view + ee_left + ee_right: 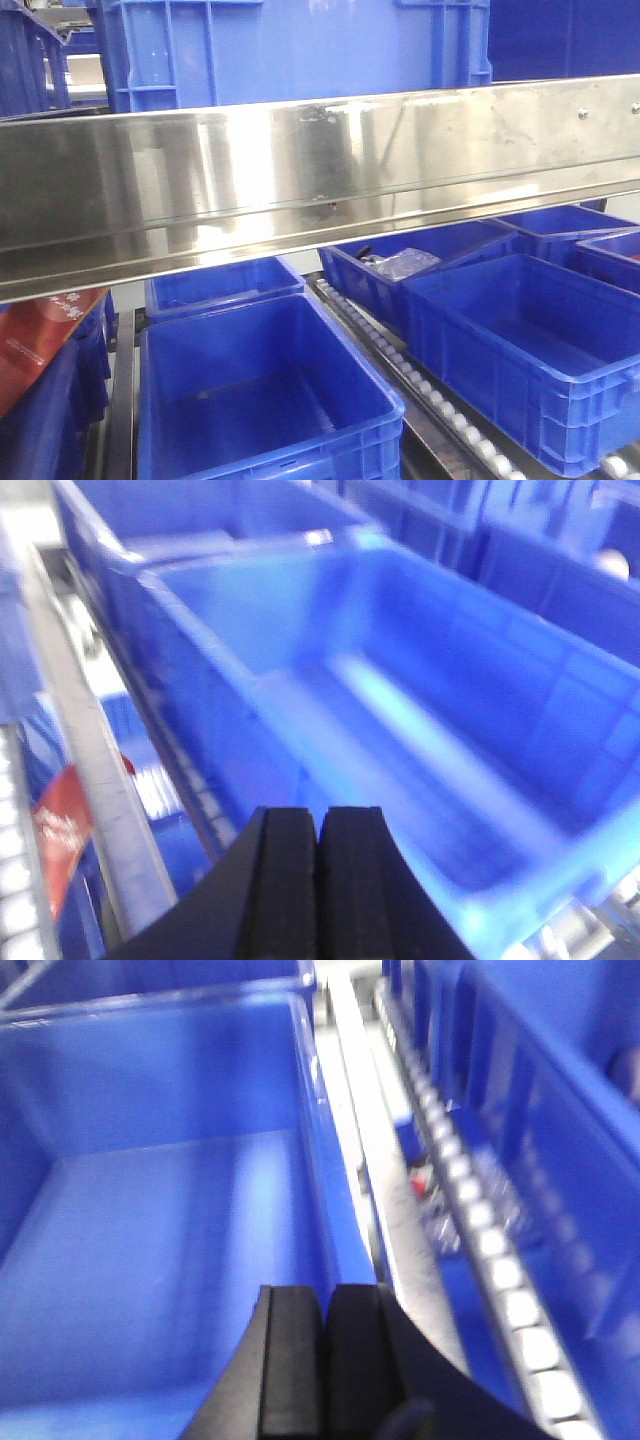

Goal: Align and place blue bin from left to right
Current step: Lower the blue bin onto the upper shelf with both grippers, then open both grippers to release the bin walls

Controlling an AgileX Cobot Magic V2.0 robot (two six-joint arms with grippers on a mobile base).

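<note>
The blue bin [300, 45] sits up high on the shelf behind the shiny metal rail [300, 180], likely so the arms can slide it sideways; its long side runs left to right, open top up. The left gripper [318, 890] has its fingers pressed together, holding nothing, over a blue crate [420, 710]; the right gripper [326, 1370] is the same, over another crate [150, 1210] beside a roller track [490, 1250].
</note>
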